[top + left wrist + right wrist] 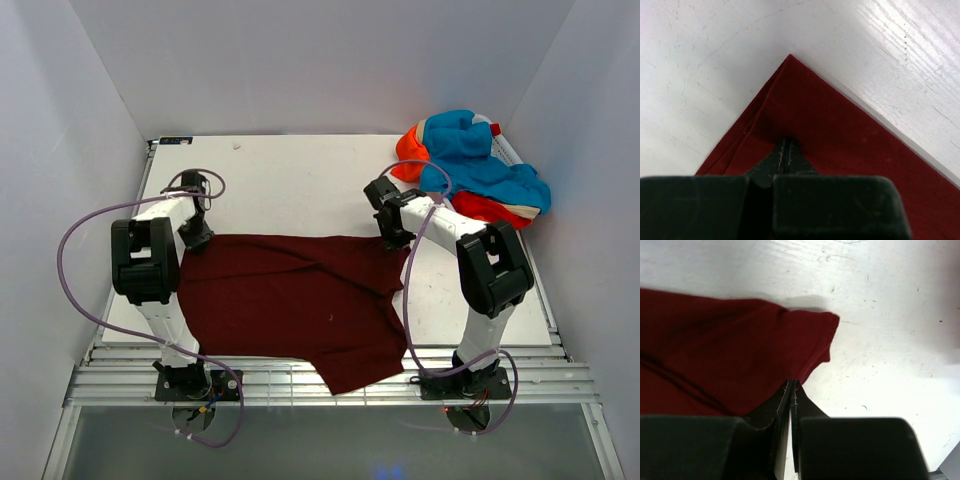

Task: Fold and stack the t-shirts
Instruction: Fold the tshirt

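A dark maroon t-shirt [290, 300] lies spread on the white table, its near corner hanging over the front edge. My left gripper [196, 236] is at its far left corner, jaws closed, pinching the cloth a little way in from the corner [785, 142]; the folded corner [790, 80] lies flat ahead of the fingertips. My right gripper [393, 240] is at the far right corner, jaws closed on the shirt's edge [792, 383]; that corner [815, 330] looks slightly raised and casts a shadow. An orange-red and turquoise-blue heap of t-shirts [475, 165] lies at the far right.
The white table [290, 180] is ringed by grey walls on the left, back and right. A slatted metal rail [320, 385] runs along the front edge by the arm bases. Purple cables [75, 250] loop beside both arms.
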